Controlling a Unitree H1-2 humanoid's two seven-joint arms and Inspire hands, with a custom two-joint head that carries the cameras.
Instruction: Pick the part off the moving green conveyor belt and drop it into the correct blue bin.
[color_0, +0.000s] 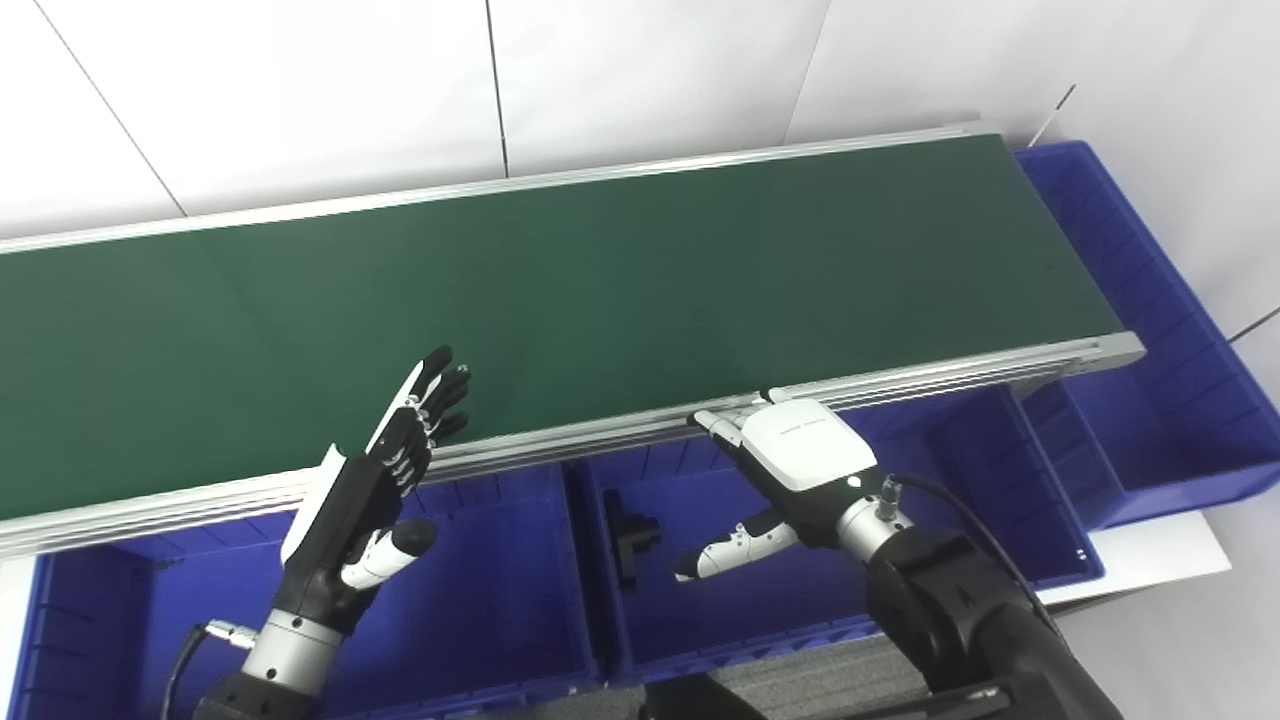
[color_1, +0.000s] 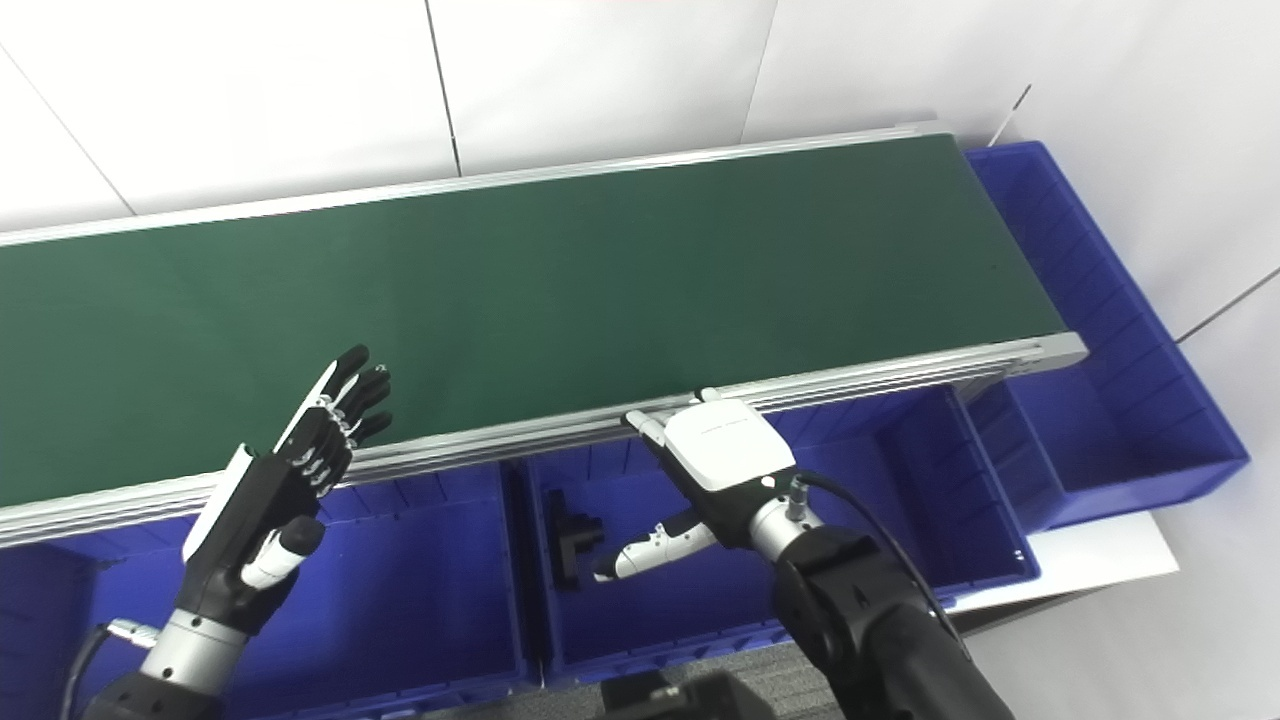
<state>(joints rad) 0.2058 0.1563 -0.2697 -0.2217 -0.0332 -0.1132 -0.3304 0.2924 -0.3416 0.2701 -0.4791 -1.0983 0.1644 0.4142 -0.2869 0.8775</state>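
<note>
Black part (color_0: 628, 535) lying in middle blue bin (color_0: 900, 600), beside right hand (color_0: 800, 470), fingers spread, empty. Left hand (color_0: 375, 490) open too, over left bin (color_0: 480, 640). Green conveyor belt (color_0: 600, 290) bare; white wall (color_0: 400, 90) behind.

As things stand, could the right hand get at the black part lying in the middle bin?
Probably yes. The right hand hangs open over the middle bin, thumb pointing toward the black part just to its left. Nothing lies between them and the bin is open on top.
</note>
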